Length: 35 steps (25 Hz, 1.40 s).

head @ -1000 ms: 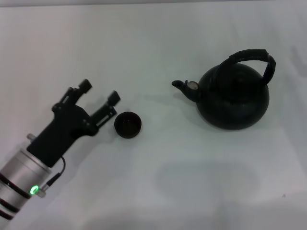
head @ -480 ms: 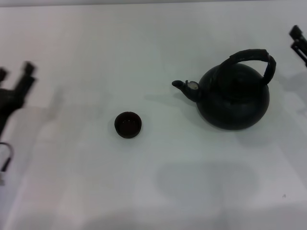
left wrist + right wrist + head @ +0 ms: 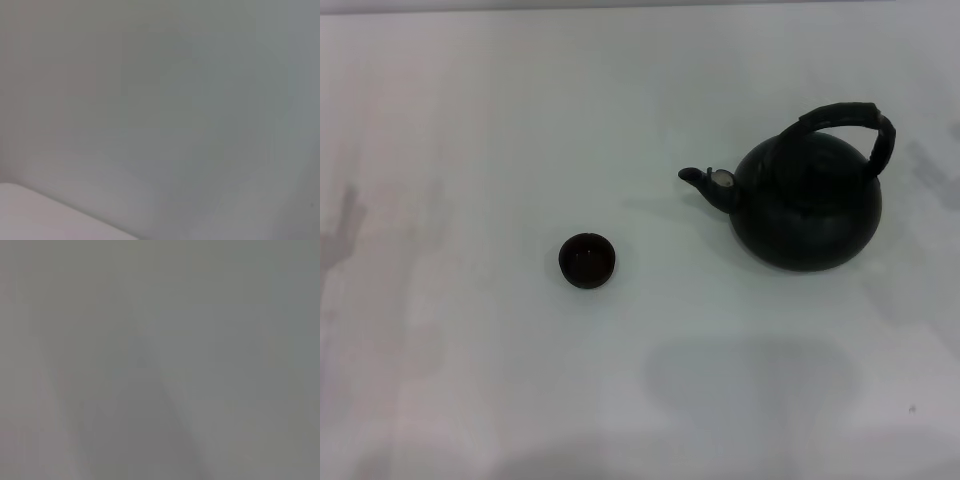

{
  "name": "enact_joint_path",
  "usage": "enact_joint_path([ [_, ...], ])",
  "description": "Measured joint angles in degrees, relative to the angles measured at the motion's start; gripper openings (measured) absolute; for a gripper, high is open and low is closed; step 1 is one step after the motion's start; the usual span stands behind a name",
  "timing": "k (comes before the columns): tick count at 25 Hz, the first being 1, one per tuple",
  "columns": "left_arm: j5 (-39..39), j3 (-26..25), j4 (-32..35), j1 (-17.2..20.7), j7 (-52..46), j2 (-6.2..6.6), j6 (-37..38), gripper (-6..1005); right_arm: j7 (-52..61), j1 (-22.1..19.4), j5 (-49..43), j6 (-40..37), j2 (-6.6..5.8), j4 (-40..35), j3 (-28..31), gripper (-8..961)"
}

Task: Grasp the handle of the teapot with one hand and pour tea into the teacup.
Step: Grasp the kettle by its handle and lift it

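Observation:
In the head view a large round black teapot point(image 3: 807, 205) stands upright on the white table point(image 3: 470, 120) at the right. Its short spout point(image 3: 705, 183) with a small silvery spot points left. The thick black arched handle point(image 3: 850, 120) loops over its top. The small dark teacup point(image 3: 587, 260) stands upright left of centre, well apart from the spout. Neither gripper shows in any view. The two wrist views show plain grey surface, the left one also a pale, straight-edged surface at the lower left.
Faint shadows lie on the table at the far left edge point(image 3: 340, 225) and below the teapot point(image 3: 750, 380). A tiny dark speck point(image 3: 911, 408) sits near the front right.
The left gripper, beside the teacup a second ago, pulled away leftward and has left the head view. The right gripper's tip seen at the right edge half a second ago is gone too.

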Motion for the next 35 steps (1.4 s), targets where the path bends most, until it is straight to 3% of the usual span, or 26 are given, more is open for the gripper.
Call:
enact_joint_path([
  [4, -0.07, 0.00, 0.02, -1.39, 0.28, 0.00, 1.82, 891, 8.50, -1.92, -7.03, 1.62, -1.24, -8.49, -0.07, 841],
  [8, -0.12, 0.00, 0.29, -2.63, 0.30, 0.05, 3.17, 891, 23.97, -3.80, -23.75, 9.88, -2.61, -21.16, 0.33, 840],
  [11, -0.16, 0.00, 0.66, -3.22, 0.32, 0.09, 4.17, 891, 30.57, -7.18, -34.09, 14.50, -1.35, -31.32, 2.59, 828],
  [17, -0.67, 0.00, 0.84, -3.47, 0.34, 0.09, 5.31, 891, 42.49, -16.13, -50.96, 16.01, 3.24, -54.36, 10.23, 780],
  [21, -1.53, 0.00, 0.89, -3.61, 0.35, 0.09, 5.58, 891, 53.34, -19.56, -61.12, 14.70, 4.02, -64.82, 10.13, 781],
  [26, -1.60, -0.01, 0.88, -4.22, 0.35, 0.09, 6.80, 890, 57.66, -19.97, -65.64, 15.79, 4.26, -66.17, 5.42, 781],
  [35, -1.62, 0.00, 0.75, -4.74, 0.35, 0.01, 8.40, 890, 57.55, -19.46, -65.25, 29.62, 4.31, -63.14, -5.34, 780],
])
